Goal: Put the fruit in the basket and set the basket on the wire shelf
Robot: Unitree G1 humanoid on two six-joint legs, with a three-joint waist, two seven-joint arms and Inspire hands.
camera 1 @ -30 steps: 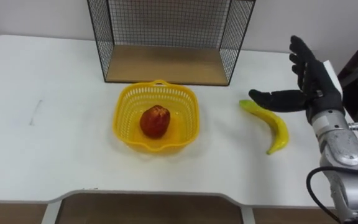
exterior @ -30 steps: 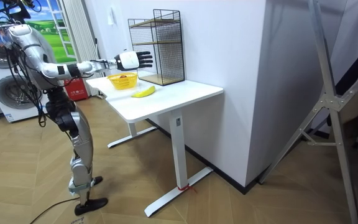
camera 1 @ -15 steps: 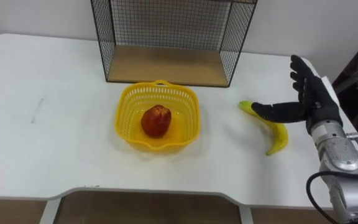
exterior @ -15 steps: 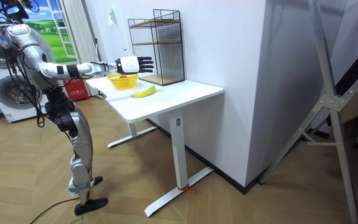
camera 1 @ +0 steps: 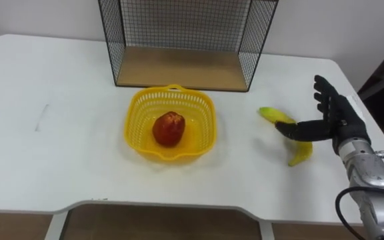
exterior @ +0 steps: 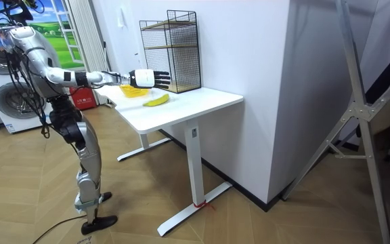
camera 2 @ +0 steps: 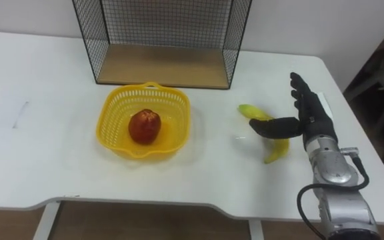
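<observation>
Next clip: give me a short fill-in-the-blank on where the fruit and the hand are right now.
The yellow basket holds a red ____.
The banana lies on the white ____, outside the basket.
The robot's ____ hand hangs over the banana, fingers straight.
Missing words: apple; table; right.
</observation>
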